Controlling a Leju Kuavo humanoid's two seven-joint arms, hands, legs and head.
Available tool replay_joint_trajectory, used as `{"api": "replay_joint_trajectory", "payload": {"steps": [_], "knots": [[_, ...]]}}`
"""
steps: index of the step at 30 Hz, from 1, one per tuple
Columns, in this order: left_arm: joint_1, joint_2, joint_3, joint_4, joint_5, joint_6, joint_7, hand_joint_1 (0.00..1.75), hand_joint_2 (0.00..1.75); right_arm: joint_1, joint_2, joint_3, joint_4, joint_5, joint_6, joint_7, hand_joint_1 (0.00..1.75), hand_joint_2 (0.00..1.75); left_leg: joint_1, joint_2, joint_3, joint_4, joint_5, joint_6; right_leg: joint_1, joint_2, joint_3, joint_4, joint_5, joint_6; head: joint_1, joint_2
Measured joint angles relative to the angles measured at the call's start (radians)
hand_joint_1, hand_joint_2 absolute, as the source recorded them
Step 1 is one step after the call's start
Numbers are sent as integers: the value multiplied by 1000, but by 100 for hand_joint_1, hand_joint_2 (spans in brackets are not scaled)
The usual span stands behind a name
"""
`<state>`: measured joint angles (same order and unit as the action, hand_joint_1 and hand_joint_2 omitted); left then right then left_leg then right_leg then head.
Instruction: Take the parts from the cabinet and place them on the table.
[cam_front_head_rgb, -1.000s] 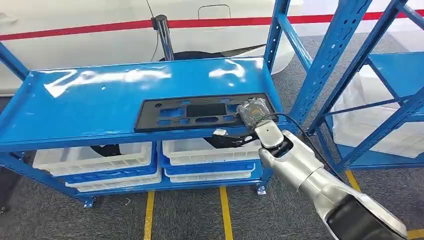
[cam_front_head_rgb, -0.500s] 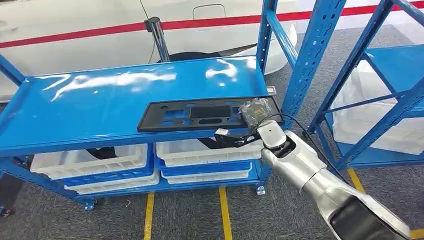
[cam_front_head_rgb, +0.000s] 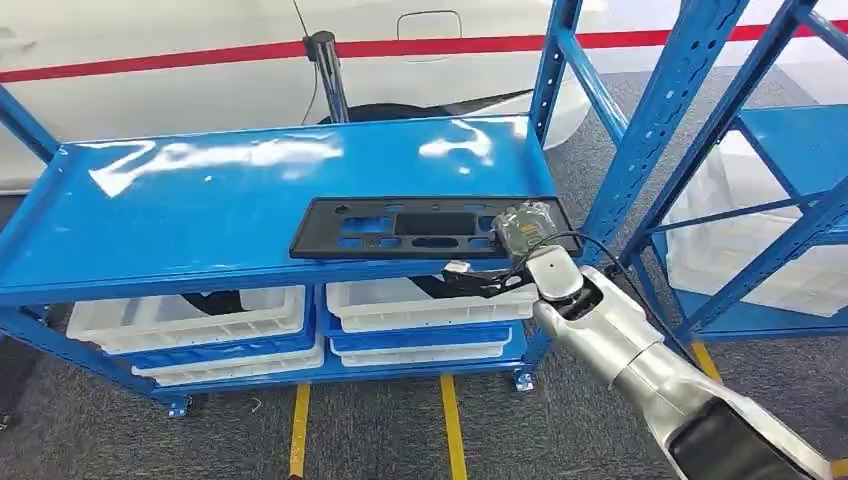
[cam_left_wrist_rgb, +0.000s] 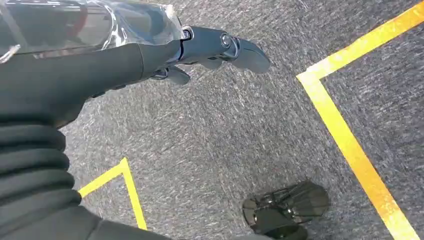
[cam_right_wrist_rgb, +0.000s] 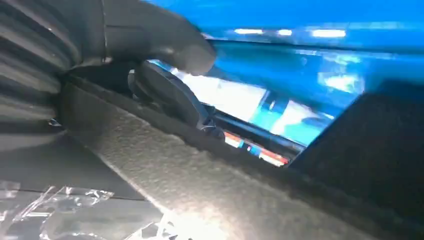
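The black panel (cam_front_head_rgb: 430, 227) lay flat near the front edge of the blue shelf (cam_front_head_rgb: 200, 200), right of centre in the head view, with cut-outs along its length. Its right end sat at the right hand, which was wrapped in clear plastic. The right hand (cam_front_head_rgb: 500, 277) reached in from the lower right and gripped that end of the panel; in the right wrist view its thumb (cam_right_wrist_rgb: 165, 42) lay over the panel's edge and its fingers (cam_right_wrist_rgb: 170, 95) curled beneath. The left hand (cam_left_wrist_rgb: 210, 47) hung over grey carpet with yellow lines (cam_left_wrist_rgb: 350, 145), fingers loosely extended and holding nothing. White bins (cam_front_head_rgb: 190, 320) sat on the lower level. A blue rack post (cam_front_head_rgb: 660, 120) stood just right of the arm, and a white car body (cam_front_head_rgb: 180, 60) ran across the top.
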<state>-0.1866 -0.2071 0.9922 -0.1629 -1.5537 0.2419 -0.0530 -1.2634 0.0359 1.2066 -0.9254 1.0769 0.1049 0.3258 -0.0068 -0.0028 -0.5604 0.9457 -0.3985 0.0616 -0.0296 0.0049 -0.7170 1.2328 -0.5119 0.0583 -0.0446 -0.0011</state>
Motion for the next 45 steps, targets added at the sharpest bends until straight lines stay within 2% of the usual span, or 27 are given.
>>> {"api": "replay_joint_trajectory", "payload": {"steps": [2,3,4,8,10,12,13,15,17,18,21,23,24,25,27,28,29,30,32,33,34,37,39,42,43,44,45], "knots": [[-1,-1,0,0,0,1,0,0,175,0,-3,0,-3,0,0,0,175,175,4,-2,3,9,-8,-9,-5,-3,93,-184,86,5,0,0],[-2,0,0,0,0,1,0,0,175,-1,-8,0,-5,0,0,0,175,175,-4,-3,-4,18,-15,-19,-5,-2,116,-229,74,7,0,0],[-3,0,0,0,0,1,0,0,175,-3,-6,-1,-12,1,0,0,175,175,-6,-4,-9,28,-20,-21,-6,3,111,-231,81,-7,-1,0],[-3,1,0,0,0,1,0,0,175,-3,-9,-1,-26,0,0,-3,175,175,1,-4,-14,36,-28,-30,-5,-1,112,-231,83,-26,0,0],[-4,0,0,0,-1,0,0,0,175,-3,-9,-2,-30,1,0,-2,175,175,5,-2,-59,140,-93,-44,-5,-7,111,-232,83,-34,-1,0],[-1,0,0,0,-3,-1,0,0,175,-3,-10,-1,-32,1,-1,0,175,175,11,-2,-140,320,-168,-53,-5,-12,108,-232,83,-35,-1,0],[0,0,0,0,-3,-2,2,0,175,-2,-11,-2,-32,1,-1,0,175,175,14,-2,-162,368,-175,-55,-5,-13,108,-232,83,-35,0,0],[1,0,0,0,-3,-2,2,0,175,-2,-13,-2,-32,1,-2,2,175,175,17,-2,-138,310,-129,-54,-7,-12,109,-232,84,-34,-1,0],[0,0,0,0,-4,-2,2,0,175,-2,-13,-2,-34,2,-3,3,175,175,18,-2,-41,108,-35,-49,-9,-11,112,-232,84,-33,-1,0],[0,0,0,0,-5,-2,2,0,175,-3,-14,-2,-34,9,-6,4,175,175,17,-3,-13,40,-24,-46,-9,-10,110,-232,86,-30,-1,0],[2,0,0,0,-6,-2,2,0,175,-3,-16,-2,-35,45,-18,2,175,175,4,-2,-12,32,-29,-39,-5,-4,104,-238,93,-10,0,0],[1,0,0,0,-7,-2,2,0,175,-10,-16,-2,-39,68,-29,-6,175,175,12,-1,-5,16,-15,-19,-10,-4,101,-240,91,4,0,0],[0,-1,0,0,-6,-2,2,0,175,-16,-15,-2,-41,80,-38,-10,175,175,9,0,-4,14,-13,-15,-8,-5,93,-216,72,4,0,0],[0,-1,1,0,-6,-2,2,0,175,-23,-13,-1,-44,91,-48,-14,175,175,8,1,-4,14,-13,-8,-8,-4,69,-157,35,3,0,0],[-1,-2,1,0,-7,-3,2,0,175,-37,-8,1,-49,107,-56,-21,175,175,4,1,-4,15,-13,-5,-3,-4,-13,26,-44,5,0,0],[0,-2,1,0,-7,-4,2,0,175,-40,-6,2,-49,110,-56,-21,175,175,1,0,-3,15,-14,-4,-1,-4,-41,84,-57,5,0,0],[1,-2,1,0,-7,-5,2,0,175,-42,-3,3,-49,113,-56,-22,175,175,1,-1,-1,15,-14,-3,0,-4,-44,87,-46,3,0,0],[1,-2,1,0,-7,-6,2,0,175,-45,0,3,-50,118,-57,-24,175,175,1,-3,2,16,-16,-3,0,-4,-21,40,-12,1,0,0],[0,-4,1,0,-11,-7,2,0,175,-66,17,5,-62,140,-63,-39,175,175,2,-5,7,21,-23,-10,-1,-5,65,-142,80,-2,0,0],[0,-4,1,0,-13,-7,2,0,175,-78,25,8,-69,148,-67,-43,175,175,0,-5,3,26,-28,-16,-2,-7,89,-206,92,-1,0,0],[-4,-4,1,0,-13,-7,3,0,175,-94,40,12,-77,154,-72,-48,175,175,-10,-3,-8,40,-35,-20,-1,-4,98,-226,85,-7,0,0],[-1,-4,1,0,-17,-7,5,0,175,-121,72,14,-100,162,-77,-56,175,175,-7,-2,-9,34,-32,-24,4,-2,88,-219,85,-20,0,0],[-1,-5,1,0,-18,-7,3,0,175,-136,94,16,-120,163,-79,-60,175,175,-2,-1,-23,65,-62,-36,-1,-2,90,-222,87,-31,-1,0],[-2,-6,1,0,-18,-8,-3,0,175,-147,121,19,-153,165,-87,-64,175,175,6,-1,-132,305,-172,-52,0,-2,89,-222,86,-37,-1,0],[0,-7,1,0,-18,-8,-4,0,175,-147,126,20,-161,165,-87,-65,175,175,6,-1,-163,363,-185,-53,1,-1,89,-222,86,-38,0,0],[1,-7,1,0,-17,-9,-6,0,175,-147,132,22,-172,165,-87,-66,175,175,6,-1,-173,373,-175,-52,1,-1,90,-222,85,-39,0,0],[1,-8,1,0,-17,-9,-6,0,175,-147,138,24,-181,165,-87,-66,175,175,6,-1,-158,330,-142,-49,2,0,92,-222,85,-39,0,0]]}}
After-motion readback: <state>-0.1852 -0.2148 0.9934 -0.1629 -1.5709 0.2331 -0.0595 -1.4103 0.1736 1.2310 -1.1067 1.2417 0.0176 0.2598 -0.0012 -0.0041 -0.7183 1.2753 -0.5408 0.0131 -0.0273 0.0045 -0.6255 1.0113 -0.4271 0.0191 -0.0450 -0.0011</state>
